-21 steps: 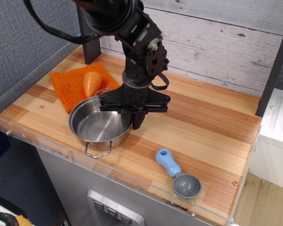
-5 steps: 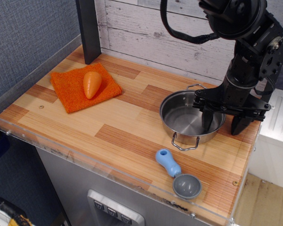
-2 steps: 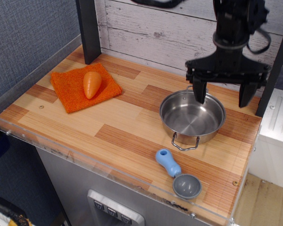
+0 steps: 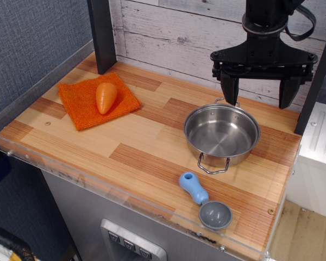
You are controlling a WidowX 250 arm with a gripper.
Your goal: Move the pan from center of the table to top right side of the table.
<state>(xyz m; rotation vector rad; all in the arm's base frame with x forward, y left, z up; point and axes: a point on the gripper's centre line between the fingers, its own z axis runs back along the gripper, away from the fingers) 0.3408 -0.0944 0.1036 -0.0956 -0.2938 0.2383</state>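
Observation:
The pan (image 4: 221,134), a round shiny steel pot with two wire loop handles, stands on the right side of the wooden table (image 4: 141,141), near the back. My gripper (image 4: 259,91) hangs above the pan's far rim with its two black fingers spread wide apart. It is open, holds nothing and does not touch the pan.
An orange cloth (image 4: 98,100) with a plastic carrot (image 4: 105,97) on it lies at the back left. A grey scoop with a blue handle (image 4: 205,202) lies near the front right edge. A dark post (image 4: 101,32) stands at the back left. A clear rim runs round the table.
The pan went from the table's left-centre to the right side with the gripper. The gripper then let go of the pan and has risen above it, fingers spread.

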